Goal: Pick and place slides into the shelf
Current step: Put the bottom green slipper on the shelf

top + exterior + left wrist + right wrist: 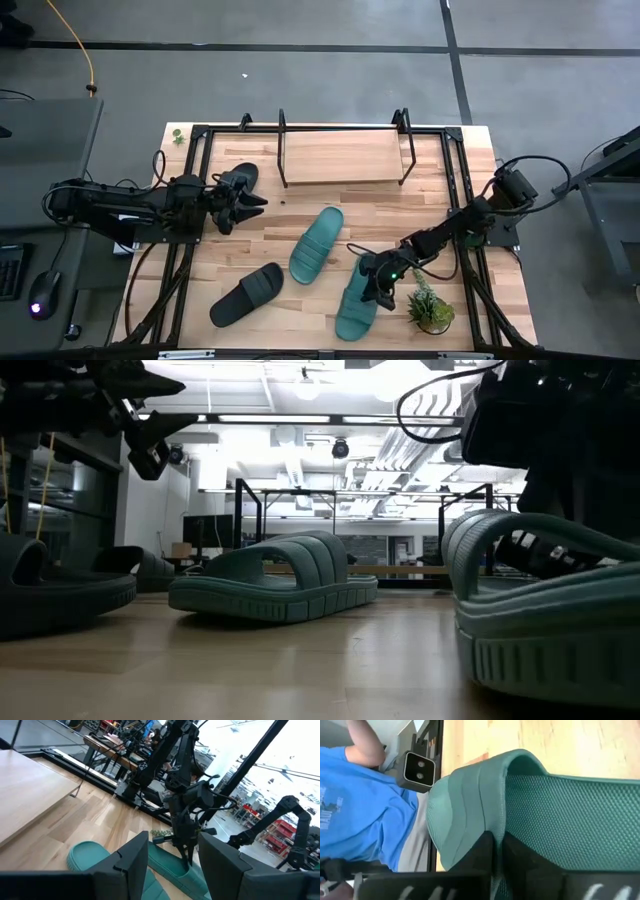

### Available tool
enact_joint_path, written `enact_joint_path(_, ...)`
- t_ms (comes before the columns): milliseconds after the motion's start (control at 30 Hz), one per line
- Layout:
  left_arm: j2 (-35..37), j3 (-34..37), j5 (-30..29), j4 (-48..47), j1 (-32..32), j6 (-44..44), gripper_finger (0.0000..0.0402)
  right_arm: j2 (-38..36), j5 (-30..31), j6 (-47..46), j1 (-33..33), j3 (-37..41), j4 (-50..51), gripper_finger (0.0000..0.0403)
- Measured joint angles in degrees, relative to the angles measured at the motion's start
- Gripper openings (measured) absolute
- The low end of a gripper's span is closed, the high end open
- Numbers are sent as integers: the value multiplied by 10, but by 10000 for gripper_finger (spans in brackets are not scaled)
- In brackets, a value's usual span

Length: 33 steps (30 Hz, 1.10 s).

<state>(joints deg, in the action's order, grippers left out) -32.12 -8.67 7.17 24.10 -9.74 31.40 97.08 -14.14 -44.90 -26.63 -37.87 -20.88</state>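
Two teal slides lie on the table: one in the middle (316,243), one near the front right (357,298). My right gripper (376,281) is shut on that front one. One black slide (247,293) lies sole down at the near left. Another (240,180) lies at the left, beside my left gripper (258,202). This gripper hangs open above the table, with nothing between its fingers (132,857). The shelf (343,155), a light board in a black tube frame, stands at the far side. My right gripper holds the front teal slide by its wide strap (495,827), at the strap's edge. One finger (525,857) lies inside, over the footbed; the other (480,852) lies on the strap's outer side. The fingers slant down from the table's right. The slide's sole rests on the table (560,660).
A small potted plant (432,308) stands at the near right, close beside the held slide. Black frame rails (460,190) run along the table's sides. A person in a blue shirt (360,815) shows beyond the table's edge in the right wrist view.
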Motion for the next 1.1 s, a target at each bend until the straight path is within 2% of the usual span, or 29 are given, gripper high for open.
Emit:
enact_joint_path(100, 0, 0, -14, 0, 0, -1, 156, 0, 5, 16, 0, 0, 0, 16)
enact_joint_path(233, 0, 0, -25, 0, 0, -1, 156, 0, 5, 50, 1, -1, 0, 4)
enact_joint_path(400, 0, 0, -25, 1, 0, -1, 156, 1, 14, 90, 7, -35, 57, 2)
enact_joint_path(600, 0, 0, -24, 8, 0, -1, 156, 2, 85, 153, 8, -119, 175, 2)
enact_joint_path(833, 0, 0, -23, 14, 0, -1, 156, 2, 175, 182, 9, -211, 297, 1)
enact_joint_path(967, 0, 0, -23, 14, 0, -1, 156, 2, 189, 208, 12, -245, 311, 1)
enact_joint_path(1100, 0, 0, -23, 15, 0, -1, 156, 1, 238, 224, 14, -259, 307, 0)
